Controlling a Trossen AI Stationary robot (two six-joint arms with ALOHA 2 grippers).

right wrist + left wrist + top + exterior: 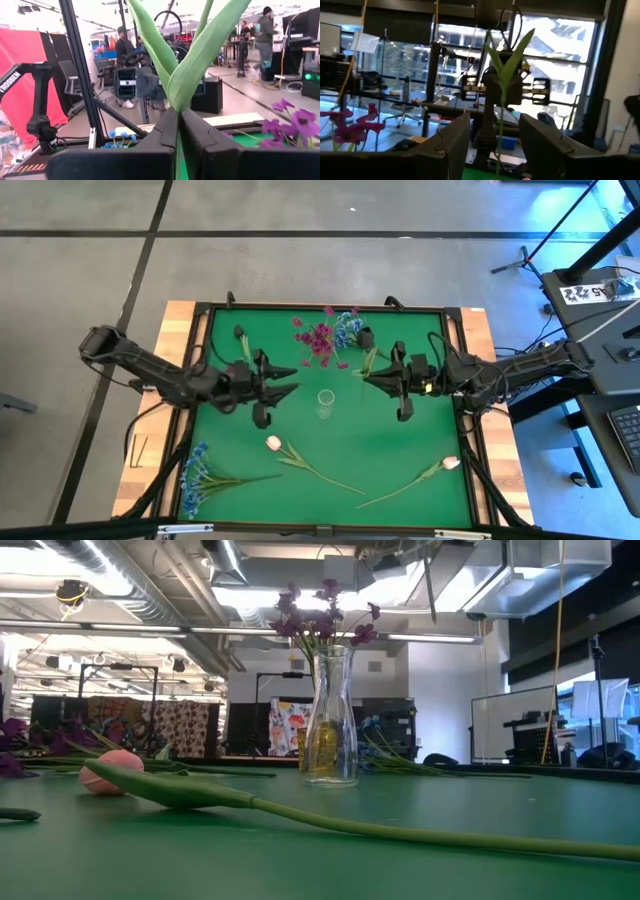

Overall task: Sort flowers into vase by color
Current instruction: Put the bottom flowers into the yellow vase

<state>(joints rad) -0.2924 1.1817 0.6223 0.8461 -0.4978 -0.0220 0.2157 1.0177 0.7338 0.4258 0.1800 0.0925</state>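
A green worktop fills the middle of the frame seen from above, with two dark arms reaching in from either side toward its middle. The right arm's jaws are clenched on a leafy green stem; in that arm's wrist view the two fingers press tight against the stem, and long green leaves fan up just beyond the tips. The left arm's jaws stand open and empty, the fingers well apart, and through the gap between them the right arm's leafy stem shows farther off. Between the two sets of jaws, slightly toward the near edge, stands a clear glass vase; in the low view it is upright with magenta-purple sprays rising from its neck. Beyond the jaws, toward the far edge, lie more magenta-purple blossoms with a blue spray just beside them. On the near side of the left jaws lies a white-pink tulip with a long stem, and a bunch of blue flowers lies near the left corner. A second white-pink tulip lies on the near side of the right jaws.
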